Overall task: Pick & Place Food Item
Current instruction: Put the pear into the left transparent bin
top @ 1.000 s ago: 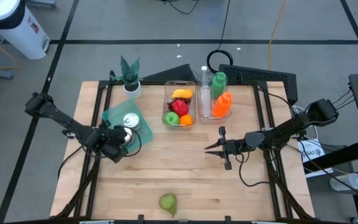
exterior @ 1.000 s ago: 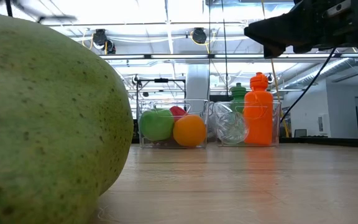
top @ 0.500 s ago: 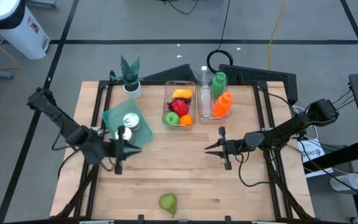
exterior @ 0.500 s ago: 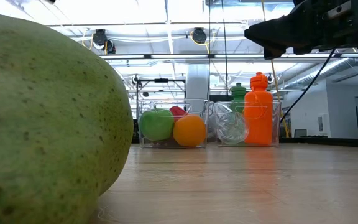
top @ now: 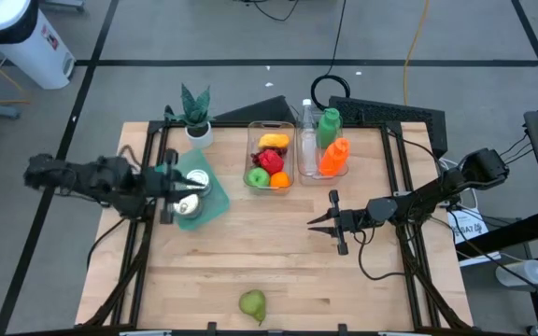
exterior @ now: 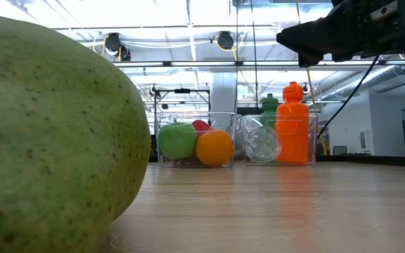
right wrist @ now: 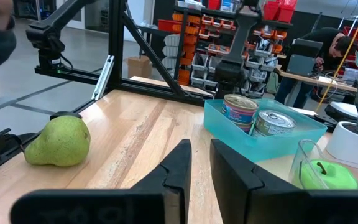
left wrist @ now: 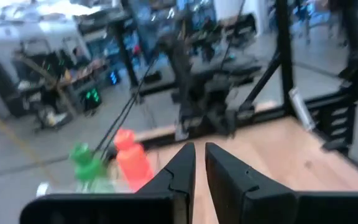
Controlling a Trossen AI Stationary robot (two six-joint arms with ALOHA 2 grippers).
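Tabletop: pear [top: 252,302] (front edge) far from right gripper [top: 318,224].

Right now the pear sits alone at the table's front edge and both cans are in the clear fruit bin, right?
Not quite. The pear does sit alone at the front edge, but the high view shows both cans in the teal tray, not the fruit bin.

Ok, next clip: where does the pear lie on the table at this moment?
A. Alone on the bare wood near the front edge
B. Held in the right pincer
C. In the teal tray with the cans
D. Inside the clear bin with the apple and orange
A. The high view shows the pear lying by itself on the bare table near the front edge, apart from the clear bin, the teal tray and both arms.
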